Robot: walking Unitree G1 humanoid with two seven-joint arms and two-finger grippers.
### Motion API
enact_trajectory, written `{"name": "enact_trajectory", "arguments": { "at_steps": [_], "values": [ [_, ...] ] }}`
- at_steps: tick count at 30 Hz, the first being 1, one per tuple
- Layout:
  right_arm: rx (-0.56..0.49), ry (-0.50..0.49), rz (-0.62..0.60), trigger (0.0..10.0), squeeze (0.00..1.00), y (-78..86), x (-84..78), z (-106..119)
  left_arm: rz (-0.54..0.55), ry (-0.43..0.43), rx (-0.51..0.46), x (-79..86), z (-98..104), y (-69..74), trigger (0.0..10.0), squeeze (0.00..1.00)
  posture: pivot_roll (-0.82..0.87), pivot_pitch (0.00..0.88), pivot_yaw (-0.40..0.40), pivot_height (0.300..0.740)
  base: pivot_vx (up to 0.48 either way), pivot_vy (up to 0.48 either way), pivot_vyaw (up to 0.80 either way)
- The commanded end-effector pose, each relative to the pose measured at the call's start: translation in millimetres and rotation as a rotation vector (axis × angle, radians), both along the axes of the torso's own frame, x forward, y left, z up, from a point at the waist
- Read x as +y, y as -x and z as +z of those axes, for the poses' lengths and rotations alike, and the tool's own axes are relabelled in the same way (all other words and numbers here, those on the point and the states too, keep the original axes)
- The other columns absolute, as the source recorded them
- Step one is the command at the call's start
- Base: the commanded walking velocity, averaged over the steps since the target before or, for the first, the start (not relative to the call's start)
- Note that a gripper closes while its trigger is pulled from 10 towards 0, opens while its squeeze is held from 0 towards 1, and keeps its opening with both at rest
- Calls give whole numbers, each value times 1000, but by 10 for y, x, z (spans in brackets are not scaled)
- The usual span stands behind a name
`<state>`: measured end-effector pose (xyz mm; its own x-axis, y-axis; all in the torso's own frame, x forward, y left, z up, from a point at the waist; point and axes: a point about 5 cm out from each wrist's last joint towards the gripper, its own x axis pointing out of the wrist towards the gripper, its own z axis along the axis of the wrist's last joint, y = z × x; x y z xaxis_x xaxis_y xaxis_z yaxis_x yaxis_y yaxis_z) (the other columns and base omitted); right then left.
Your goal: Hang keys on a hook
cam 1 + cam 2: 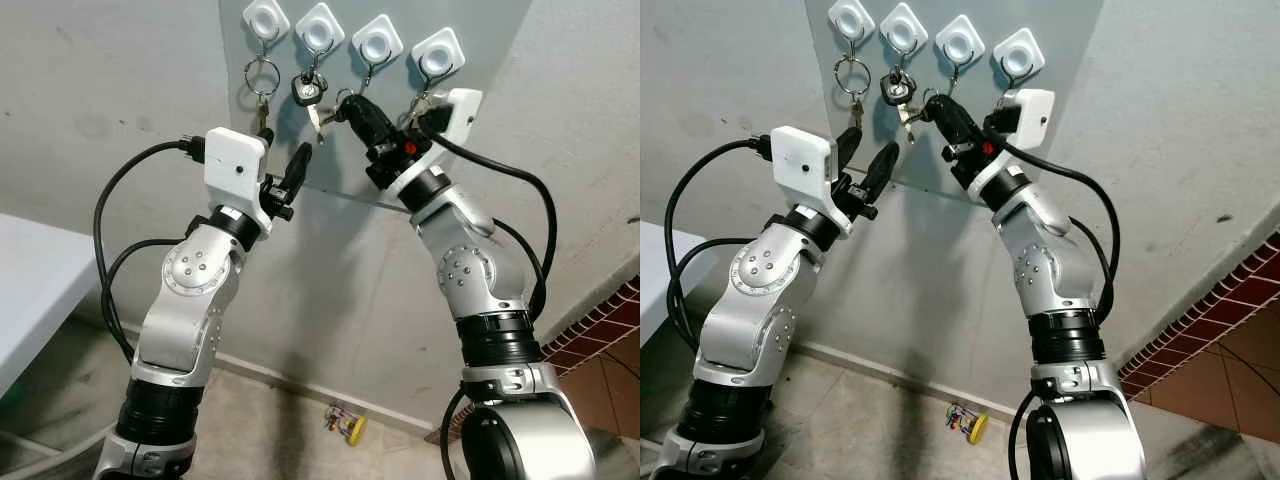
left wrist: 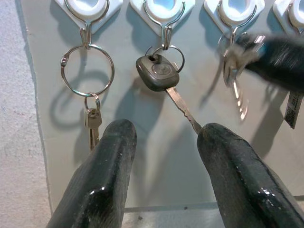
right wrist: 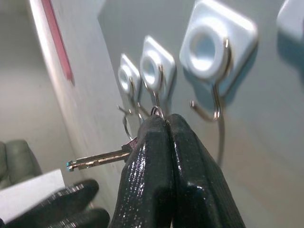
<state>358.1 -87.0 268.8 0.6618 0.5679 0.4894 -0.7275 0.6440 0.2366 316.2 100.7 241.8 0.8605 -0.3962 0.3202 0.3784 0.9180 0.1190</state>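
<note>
Four white hooks sit in a row on a grey board (image 1: 470,40). A big ring with a small key (image 2: 88,71) hangs on the first hook (image 1: 265,20), and a black-headed key (image 2: 158,73) hangs on the second hook (image 1: 320,28). My right gripper (image 3: 166,121) is shut on a key ring, and its silver key (image 3: 97,160) sticks out sideways just below the third hook (image 1: 377,40). My left gripper (image 2: 166,128) is open, held below the first two hooks. Its fingers (image 1: 298,165) touch nothing.
The board's lower edge (image 1: 350,197) lies just behind both wrists. A white table (image 1: 30,280) stands at my left. A small yellow toy (image 1: 345,425) lies on the floor by the wall. Red brick tiling (image 1: 600,320) rises at the right.
</note>
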Motion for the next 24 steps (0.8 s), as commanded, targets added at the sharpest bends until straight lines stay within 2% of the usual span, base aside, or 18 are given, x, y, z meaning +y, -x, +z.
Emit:
{"name": "enact_trajectory", "arguments": {
  "at_steps": [1,8,24],
  "values": [
    [-43,-30,6,10000,0,26,-38,106,-15,-12,-25,-40,75,8,10000,0,34,86,-84,740,0,0,0],
    [-31,-54,9,10000,0,29,-48,115,-21,-12,-26,-52,73,12,10000,0,34,82,-83,740,0,0,0],
    [67,-148,19,10000,0,-12,-74,94,-28,-19,-29,-60,72,20,10000,0,35,66,-78,740,0,0,0]
  ]
}}
